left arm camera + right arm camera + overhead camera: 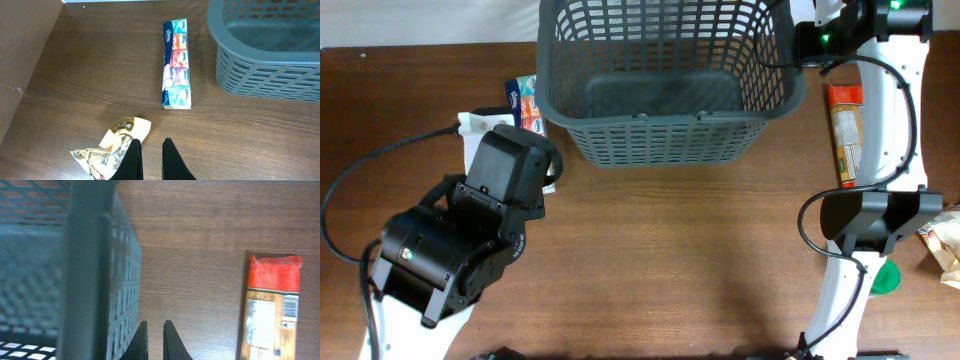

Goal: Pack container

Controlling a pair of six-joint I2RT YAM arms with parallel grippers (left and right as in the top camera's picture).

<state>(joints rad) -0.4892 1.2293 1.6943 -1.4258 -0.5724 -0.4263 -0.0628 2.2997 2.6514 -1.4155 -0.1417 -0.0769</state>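
Note:
The container, a large dark grey basket (pixel 660 75) with slotted sides, stands empty at the back middle of the table. It also shows in the left wrist view (pixel 265 55) and the right wrist view (pixel 90 255). My left gripper (pixel 151 150) is shut and empty, just right of a crumpled gold-and-white packet (pixel 112 147). A long multicoloured tissue pack (pixel 176 65) lies left of the basket. My right gripper (pixel 152 330) is shut and empty, just outside the basket's right wall. A long packet with a red end (pixel 272 310) lies to its right.
The long red-ended packet (pixel 845 135) lies between the basket and the right arm's cable. Another crumpled packet (pixel 945 245) sits at the far right edge. A green object (pixel 886 278) lies by the right arm's base. The left arm's body covers the front left.

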